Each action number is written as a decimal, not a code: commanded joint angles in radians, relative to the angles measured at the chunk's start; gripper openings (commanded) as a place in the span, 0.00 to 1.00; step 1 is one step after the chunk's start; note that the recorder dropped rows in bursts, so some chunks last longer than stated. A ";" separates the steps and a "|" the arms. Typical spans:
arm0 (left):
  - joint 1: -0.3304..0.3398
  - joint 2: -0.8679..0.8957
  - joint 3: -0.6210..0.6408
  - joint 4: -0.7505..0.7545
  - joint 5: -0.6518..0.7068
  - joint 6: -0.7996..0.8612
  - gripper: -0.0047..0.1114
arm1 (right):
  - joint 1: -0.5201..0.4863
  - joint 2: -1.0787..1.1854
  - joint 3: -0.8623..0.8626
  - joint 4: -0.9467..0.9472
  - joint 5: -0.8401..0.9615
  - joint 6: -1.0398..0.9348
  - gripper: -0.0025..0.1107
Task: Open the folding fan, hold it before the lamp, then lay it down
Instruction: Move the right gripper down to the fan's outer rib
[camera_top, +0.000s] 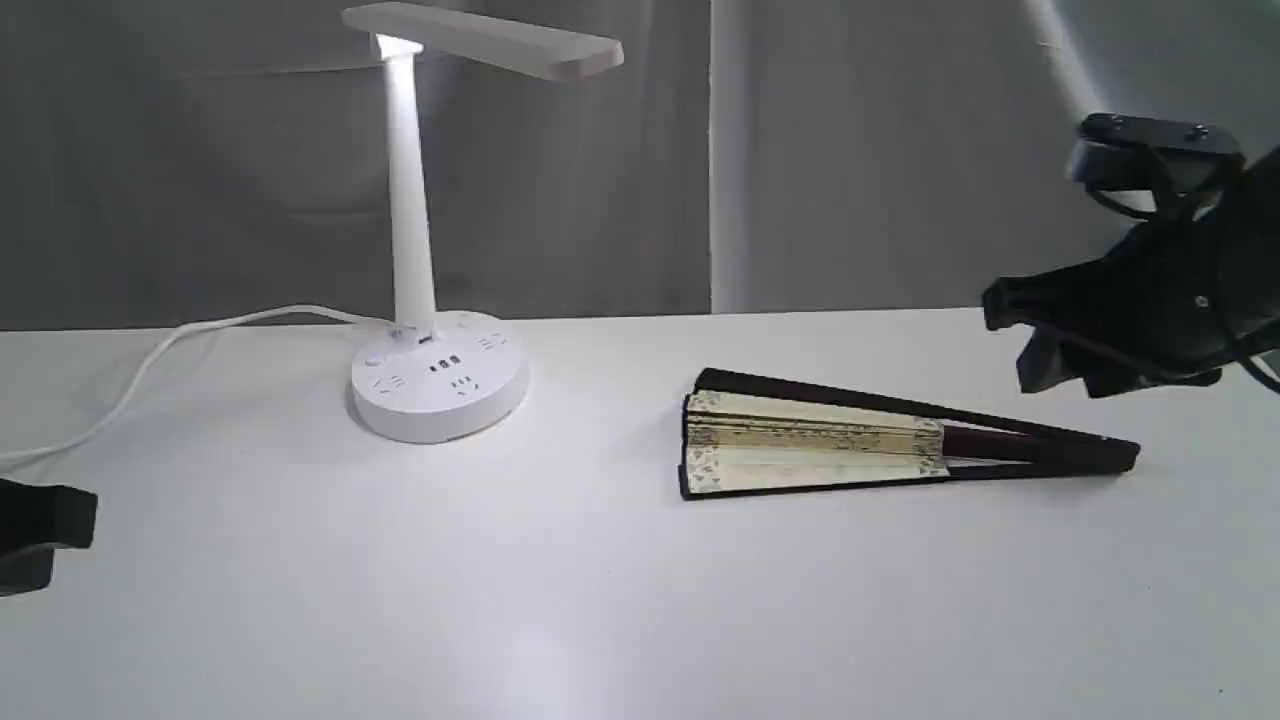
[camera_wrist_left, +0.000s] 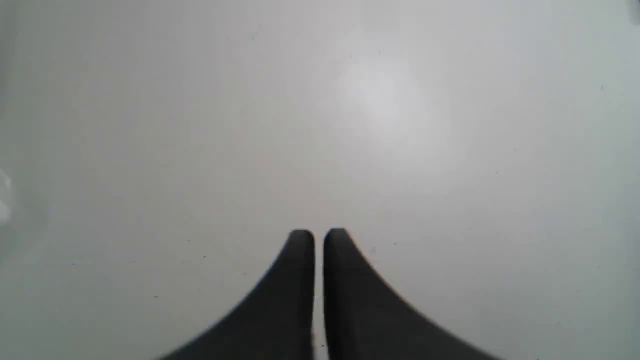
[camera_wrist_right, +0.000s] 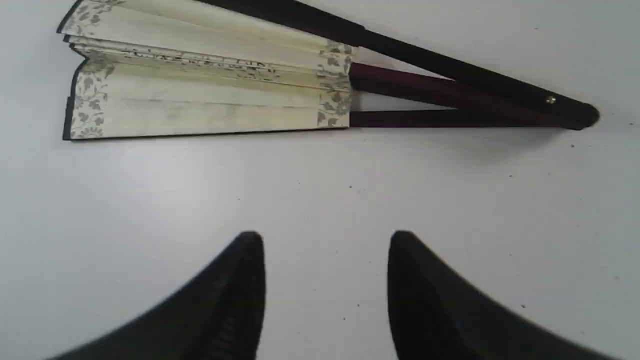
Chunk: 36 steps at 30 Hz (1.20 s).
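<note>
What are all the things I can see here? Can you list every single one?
fan: one, cream paper with dark maroon ribs, lying partly open on the table, to the right of the lamp
lamp: one, white, standing at the back left of the table
cord: one, white, running from the lamp's base off to the left
table: one, white, under everything
backdrop: one, grey, behind the table
left end effector: one, black, shut, empty, low at the left edge
right end effector: one, black, open, empty, near the fan's rib end
</note>
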 joint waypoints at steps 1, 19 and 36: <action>-0.041 0.038 -0.018 -0.015 0.000 0.017 0.07 | 0.002 0.080 -0.091 0.011 0.057 -0.039 0.39; -0.090 0.093 -0.032 0.001 -0.036 0.043 0.07 | 0.018 0.500 -0.481 0.190 0.105 -0.455 0.39; -0.090 0.093 -0.031 0.030 -0.032 0.043 0.07 | 0.075 0.632 -0.512 0.214 -0.029 -0.910 0.39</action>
